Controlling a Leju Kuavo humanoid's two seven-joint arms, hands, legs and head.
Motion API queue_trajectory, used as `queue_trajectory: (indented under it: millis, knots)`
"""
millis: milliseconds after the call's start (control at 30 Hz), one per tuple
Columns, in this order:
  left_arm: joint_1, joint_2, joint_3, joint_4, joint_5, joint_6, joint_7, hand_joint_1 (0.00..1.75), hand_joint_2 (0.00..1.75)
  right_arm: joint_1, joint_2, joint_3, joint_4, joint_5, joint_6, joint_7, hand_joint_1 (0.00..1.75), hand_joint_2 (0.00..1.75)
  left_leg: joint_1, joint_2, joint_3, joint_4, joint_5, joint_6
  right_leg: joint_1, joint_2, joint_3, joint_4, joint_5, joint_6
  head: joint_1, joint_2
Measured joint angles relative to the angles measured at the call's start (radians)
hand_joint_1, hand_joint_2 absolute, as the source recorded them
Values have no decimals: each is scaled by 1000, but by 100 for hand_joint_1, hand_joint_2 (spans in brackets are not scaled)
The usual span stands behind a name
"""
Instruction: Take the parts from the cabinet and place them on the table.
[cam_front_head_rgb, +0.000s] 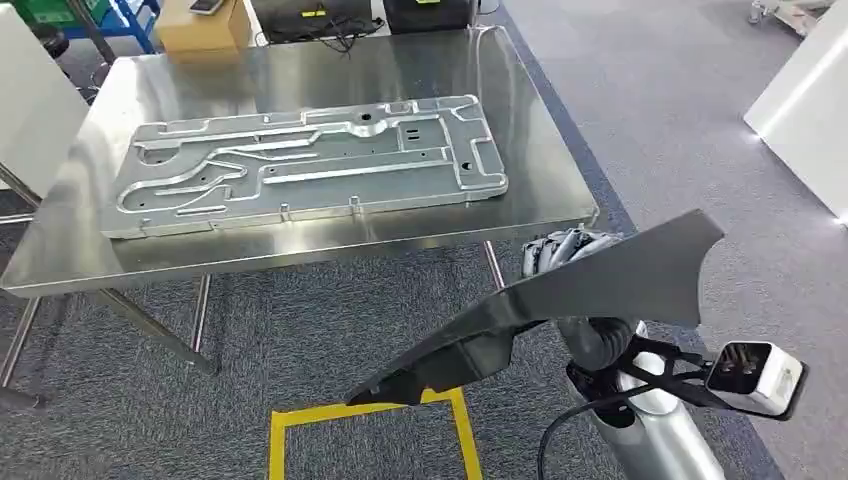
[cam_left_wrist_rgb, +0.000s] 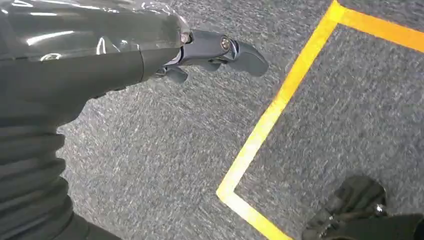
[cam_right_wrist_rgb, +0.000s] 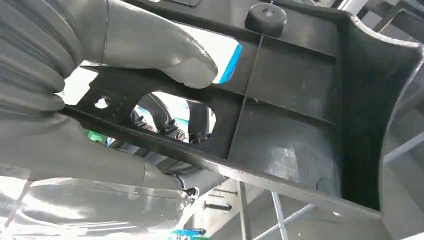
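Holding the long dark grey moulded plastic panel part (cam_front_head_rgb: 560, 300) in the right hand (cam_front_head_rgb: 565, 252), thumb pressed on its ribbed inner face in the right wrist view, fingers (cam_front_head_rgb: 572, 243) wrapped over its upper edge; part is in the air above the grey carpet floor (cam_front_head_rgb: 300, 340), short of the shiny steel tabletop (cam_front_head_rgb: 540, 150), which lies ahead and to the left; long axis runs from low near the yellow floor tape square (cam_front_head_rgb: 370, 415) up to the right; right hand clearly nearer. Left hand (cam_left_wrist_rgb: 215, 52) hangs over carpet, fingers loosely extended, holding nothing. Tabletop carries a large flat machined aluminium plate (cam_front_head_rgb: 310, 165); bare strip along its right and near edges looks the likely landing zone.
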Motion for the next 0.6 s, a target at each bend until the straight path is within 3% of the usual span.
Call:
queue_trajectory:
  millis: [33,67,133,167,200,233,267,300,333,367,400,467,533,600]
  knots:
    - [-1,0,0,0,0,0,-2,0,175,-3,0,-3,-2,0,3,0,171,175,0,2,12,-3,-5,6,1,5,-29,49,-8,4,-1,0]
    - [-4,0,0,0,0,0,-2,0,175,-4,0,-4,-2,0,3,0,171,175,0,1,17,-3,-11,7,0,7,-78,119,-30,7,0,0]
    - [-4,0,0,0,0,0,-3,0,175,3,0,-7,-1,1,3,0,171,175,0,-2,28,-3,-25,9,-1,8,-172,236,-91,12,-1,0]
    - [-4,0,0,0,0,0,-3,0,175,3,0,-8,-1,0,4,0,171,175,0,-5,37,-3,-34,8,-1,7,-204,258,-106,12,-1,0]
    - [-2,-1,0,0,0,0,-3,0,175,2,0,-8,-1,-3,7,0,171,175,0,-7,48,-2,-42,6,-1,7,-215,241,-97,12,0,0]
    - [-2,-1,0,0,0,0,-3,0,175,2,0,-10,-1,-5,8,0,171,175,0,-8,62,-2,-52,5,-1,7,-207,188,-64,15,-1,0]
    - [-2,-2,0,0,0,0,-4,0,175,2,0,-10,-1,-7,8,0,171,175,1,-8,78,-2,-64,2,-2,7,-187,110,-9,15,-1,0]
    - [-2,-2,0,0,0,0,-6,0,175,3,-1,-11,-1,-10,9,0,171,175,0,-8,90,-2,-76,-2,-1,7,-164,27,67,11,0,0]
    - [-4,-2,0,0,0,0,-6,0,175,7,-2,-15,-1,-11,9,0,171,175,-3,-8,102,4,-87,-7,1,6,-163,-28,131,6,-1,0]
    - [-4,-2,0,0,0,0,-8,0,175,11,-2,-18,-1,-11,8,0,171,175,-5,-14,103,2,-96,-14,6,6,-158,-23,108,-6,0,0]
    - [-5,-1,0,0,0,0,-8,0,175,18,-2,-20,-3,-11,8,0,171,175,-5,-12,107,-4,-107,-20,8,8,-150,-22,116,-12,-1,0]
    - [-6,-1,-1,0,1,0,-8,0,175,21,-2,-24,-11,-9,8,-1,171,175,-5,-12,112,28,-94,-30,5,11,-135,-27,104,-28,-1,0]
    - [-10,0,-1,0,-1,3,-6,0,175,23,-2,-26,-21,-3,8,-1,171,175,-1,-5,65,118,-82,-40,1,8,-112,-33,92,-40,-1,0]
    - [-12,-1,-1,0,-1,5,-3,0,175,19,0,-26,-24,-3,8,2,171,175,3,-2,-23,247,-129,-51,1,8,-98,-33,78,-45,-1,0]
